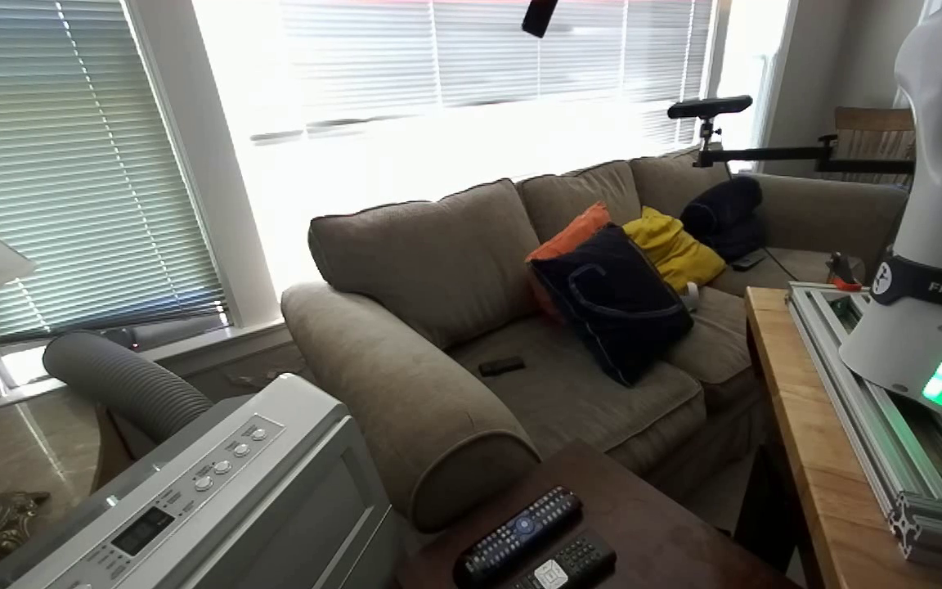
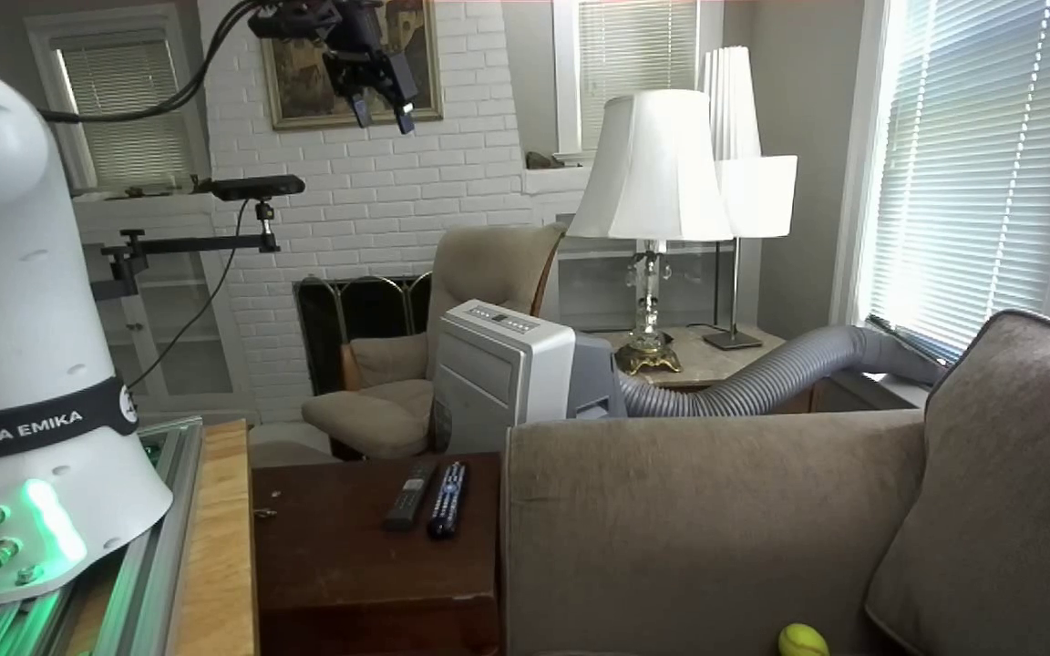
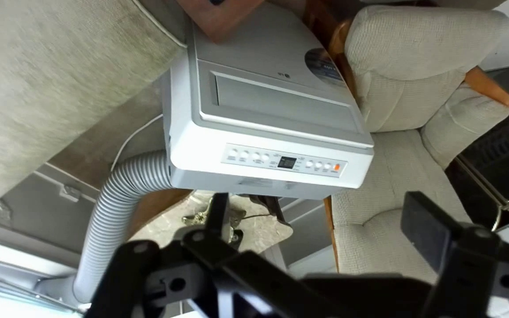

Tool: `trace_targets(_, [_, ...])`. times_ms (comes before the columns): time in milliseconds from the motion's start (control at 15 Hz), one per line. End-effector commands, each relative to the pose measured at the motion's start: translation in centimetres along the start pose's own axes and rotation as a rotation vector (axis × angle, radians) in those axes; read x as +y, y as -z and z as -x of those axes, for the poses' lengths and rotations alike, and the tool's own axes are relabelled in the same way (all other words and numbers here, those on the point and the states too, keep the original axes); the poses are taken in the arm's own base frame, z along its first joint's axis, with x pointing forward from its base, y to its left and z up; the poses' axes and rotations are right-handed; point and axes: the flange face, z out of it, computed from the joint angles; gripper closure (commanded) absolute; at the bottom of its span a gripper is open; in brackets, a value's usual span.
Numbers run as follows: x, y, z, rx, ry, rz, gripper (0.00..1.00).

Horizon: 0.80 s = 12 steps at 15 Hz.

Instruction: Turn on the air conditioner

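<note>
The air conditioner, a light grey-white boxy unit, shows in both exterior views (image 1: 299, 507) (image 2: 479, 387) and in the wrist view (image 3: 276, 137). Its top control panel (image 3: 261, 164) has a dark display (image 3: 287, 162), a row of small white buttons on either side and an orange-lit spot (image 3: 336, 167) at one end. Its grey hose (image 3: 108, 225) runs to the window. My gripper (image 2: 384, 117) is open and empty, high above the unit's level and apart from it. In the wrist view, its fingers (image 3: 316, 212) are wide apart, with nothing between them.
A brown side table (image 2: 352, 574) with two black remotes (image 2: 447, 501) stands between the robot's wooden table (image 2: 224, 547) and the air conditioner. A sofa (image 2: 716, 510), a beige armchair (image 2: 488, 264) and a white-shaded lamp (image 2: 653, 173) stand around the unit.
</note>
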Motion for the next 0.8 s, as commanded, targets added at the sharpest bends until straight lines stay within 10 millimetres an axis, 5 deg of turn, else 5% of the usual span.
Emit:
trace_targets(0, [-4.4,-4.4,-2.7,0.048,-0.002,-0.02,0.0])
trace_targets(267, [-7.6,-10.5,-6.5,0.086,0.011,-0.02,0.0])
trace_targets(733, [-9.2,-20.4,-14.9,0.052,0.048,-0.053,0.0])
